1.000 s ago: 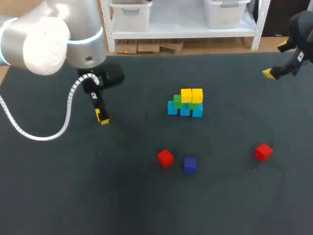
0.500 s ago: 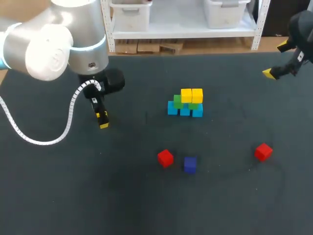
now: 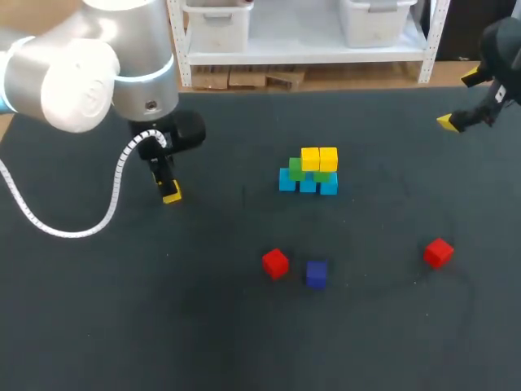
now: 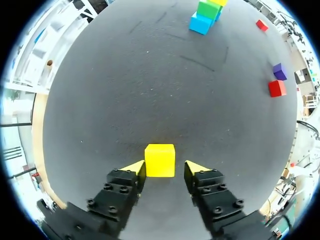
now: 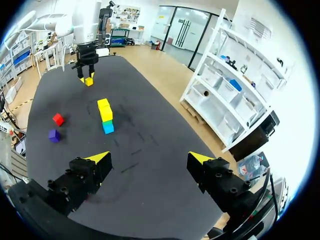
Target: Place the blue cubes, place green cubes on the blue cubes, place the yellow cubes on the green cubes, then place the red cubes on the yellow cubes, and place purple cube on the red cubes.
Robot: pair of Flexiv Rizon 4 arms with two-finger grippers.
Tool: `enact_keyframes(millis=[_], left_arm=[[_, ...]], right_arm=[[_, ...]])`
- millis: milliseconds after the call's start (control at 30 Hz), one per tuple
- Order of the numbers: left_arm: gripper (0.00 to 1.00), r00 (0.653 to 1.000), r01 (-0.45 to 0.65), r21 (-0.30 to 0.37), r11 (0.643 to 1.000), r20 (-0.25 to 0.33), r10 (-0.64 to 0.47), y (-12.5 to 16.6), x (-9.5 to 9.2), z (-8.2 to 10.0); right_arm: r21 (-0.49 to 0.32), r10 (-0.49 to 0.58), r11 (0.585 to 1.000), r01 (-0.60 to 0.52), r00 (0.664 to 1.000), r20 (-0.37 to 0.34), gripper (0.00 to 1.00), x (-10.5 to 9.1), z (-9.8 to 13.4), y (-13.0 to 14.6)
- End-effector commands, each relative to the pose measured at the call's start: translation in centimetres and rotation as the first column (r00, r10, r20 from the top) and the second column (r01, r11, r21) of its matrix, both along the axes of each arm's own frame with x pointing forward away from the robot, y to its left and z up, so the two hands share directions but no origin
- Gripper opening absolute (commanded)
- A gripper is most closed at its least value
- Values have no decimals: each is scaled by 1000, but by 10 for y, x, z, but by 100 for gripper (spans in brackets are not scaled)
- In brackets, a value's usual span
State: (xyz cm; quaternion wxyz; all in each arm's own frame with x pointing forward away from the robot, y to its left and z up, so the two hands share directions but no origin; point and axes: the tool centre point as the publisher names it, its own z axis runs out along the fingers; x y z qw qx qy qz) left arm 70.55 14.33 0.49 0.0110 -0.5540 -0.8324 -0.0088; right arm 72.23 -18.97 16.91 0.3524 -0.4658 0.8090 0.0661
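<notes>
While yellow cube (image 4: 160, 160) sits ungripped inside spread left end effector (image 4: 165, 168); right end effector (image 5: 148, 158) wide, empty.

Table top (image 3: 244, 350) was a dark matt mat, fine-grained and faintly scuffed. Yellow cube (image 4: 160, 160) had smooth, low-sheen faces; plastic or painted wood, couldn't tell. Left arm (image 3: 81, 77) shell was smooth silver and white with a satin sheen. Its cable (image 3: 65, 233) wore a white ribbed plastic sleeve. Left gripper (image 4: 164, 169) fingers were matt black with bolt heads.
</notes>
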Motion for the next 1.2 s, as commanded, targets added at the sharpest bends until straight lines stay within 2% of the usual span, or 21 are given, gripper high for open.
enact_keyframes(millis=[33, 133, 200, 233, 367, 500, 600, 700, 933, 1000, 1100, 1200], left_arm=[[30, 1000, 7, 6, 1000, -9, -7, -4, 3, -2], [27, 1000, 9, 8, 1000, -13, -9, -5, 3, -4], [12, 1000, 10, 8, 1000, -15, -10, -5, 4, -5], [0, 1000, 14, 9, 1000, -13, -14, -6, 5, -4], [0, 998, 65, 11, 998, 14, -65, -12, 10, 9], [0, 988, 155, 0, 988, 19, -155, -24, 18, 33], [0, 970, 243, 12, 970, 3, -243, -36, 24, 52], [0, 951, 307, 23, 951, -40, -306, -48, 29, 68], [0, 906, 419, 3, 908, -71, -417, -80, 36, 108], [0, 890, 448, -30, 893, -77, -449, -92, 36, 117], [0, 875, 477, -37, 878, -77, -478, -108, 37, 127], [0, 867, 491, -34, 871, -79, -492, -123, 38, 129]], right_arm=[[4, 5, 1000, -5, 1000, -3, 100, 1, 0, -1], [4, 5, 1000, -5, 1000, -3, 100, 1, 0, -1], [4, 5, 1000, -5, 1000, -3, 100, 1, 0, -1], [4, 5, 1000, -5, 1000, -3, 100, 1, 0, -1], [4, 5, 1000, -5, 1000, -3, 100, 1, 0, -1], [4, 5, 1000, -5, 1000, -3, 100, 1, 0, -1], [4, 5, 1000, -5, 1000, -3, 100, 1, 0, -1], [4, 5, 1000, -5, 1000, -3, 100, 1, 0, -1], [4, 5, 1000, -5, 1000, -3, 100, 1, 0, -1], [4, 5, 1000, -5, 1000, -3, 100, 1, 0, -1], [4, 5, 1000, -5, 1000, -3, 100, 1, 0, -1], [4, 5, 1000, -5, 1000, -3, 100, 1, 0, -1]])
